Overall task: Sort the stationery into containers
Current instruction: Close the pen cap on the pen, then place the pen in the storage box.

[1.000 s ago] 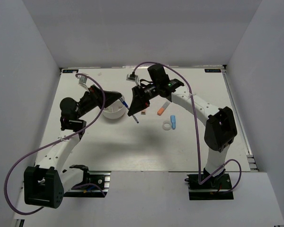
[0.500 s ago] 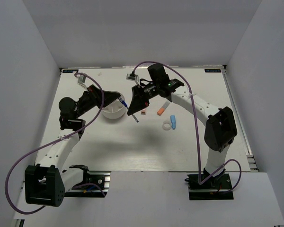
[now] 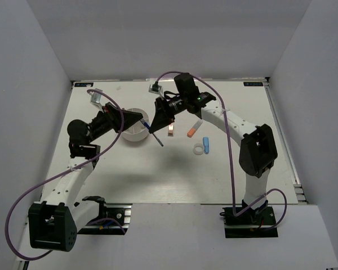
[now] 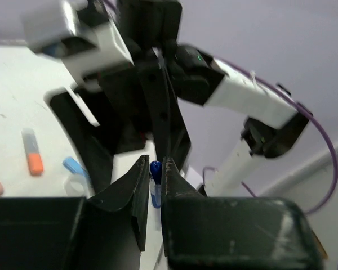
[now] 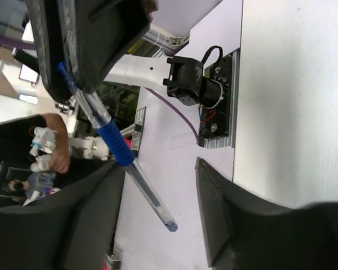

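Your left end effector (image 4: pixel 155 162) is squeezed tight on the blue pen (image 4: pixel 155 170). Its two fingers sit close together, with the pen's top end pinched between them. In the top view, this end effector (image 3: pixel 139 119) hangs over the right edge of the tub (image 3: pixel 135 135). The pen (image 3: pixel 159 142) sticks out just to the right of the tub, tilted and up off the surface (image 3: pixel 158 174).

Your right end effector (image 3: pixel 156 124) is right next to the tub too, on its right side, nose to nose with the left one. In its own view, the right end effector (image 5: pixel 159 164) has its fingers (image 5: pixel 214 214) spread wide apart. The pen (image 5: pixel 115 143) slants down through the gap between them, and I cannot see either finger touching it.

The tub is white and round. The left arm hides part of it, so you cannot see what is inside.

Other small things lie on the surface to the right of the tub. The tan clip (image 3: pixel 170 130) comes first. The orange-white stick (image 3: pixel 192 130) is a bit farther right. The eraser (image 3: pixel 206 145) and the ring (image 3: pixel 199 149) lie side by side, farthest from the tub.
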You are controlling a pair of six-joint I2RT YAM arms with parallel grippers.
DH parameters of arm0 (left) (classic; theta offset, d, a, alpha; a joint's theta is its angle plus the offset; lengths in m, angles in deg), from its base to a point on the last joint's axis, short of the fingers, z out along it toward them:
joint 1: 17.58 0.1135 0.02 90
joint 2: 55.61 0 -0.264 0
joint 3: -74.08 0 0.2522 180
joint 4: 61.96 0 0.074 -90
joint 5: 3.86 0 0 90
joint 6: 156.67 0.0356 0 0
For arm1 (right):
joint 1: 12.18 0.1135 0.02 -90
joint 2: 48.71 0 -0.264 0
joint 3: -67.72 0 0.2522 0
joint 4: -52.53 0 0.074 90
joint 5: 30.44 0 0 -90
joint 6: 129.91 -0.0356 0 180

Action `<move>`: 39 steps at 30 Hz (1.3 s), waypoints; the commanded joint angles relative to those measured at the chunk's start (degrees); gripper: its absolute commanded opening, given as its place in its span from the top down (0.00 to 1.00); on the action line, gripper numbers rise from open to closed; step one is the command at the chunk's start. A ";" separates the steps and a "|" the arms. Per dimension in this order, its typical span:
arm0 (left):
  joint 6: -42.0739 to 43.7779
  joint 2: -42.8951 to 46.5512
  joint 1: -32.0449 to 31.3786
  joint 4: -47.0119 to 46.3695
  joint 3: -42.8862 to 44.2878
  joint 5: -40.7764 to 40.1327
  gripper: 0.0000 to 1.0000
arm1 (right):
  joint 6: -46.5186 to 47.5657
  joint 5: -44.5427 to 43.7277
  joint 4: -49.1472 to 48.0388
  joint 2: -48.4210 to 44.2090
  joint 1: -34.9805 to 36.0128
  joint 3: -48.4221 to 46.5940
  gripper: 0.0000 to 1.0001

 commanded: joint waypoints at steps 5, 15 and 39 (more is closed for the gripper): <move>2.88 2.14 -1.25 2.59 1.74 6.97 1.00 | 2.54 -5.60 -0.52 -2.88 -2.15 1.67 0.18; 16.21 6.62 -1.25 21.01 5.86 -1.44 1.00 | 16.43 -16.14 12.23 -6.92 -9.45 5.27 0.19; 58.43 -9.99 -1.25 33.61 20.11 -43.14 1.00 | 25.84 -30.47 18.04 -10.17 -21.58 6.41 0.18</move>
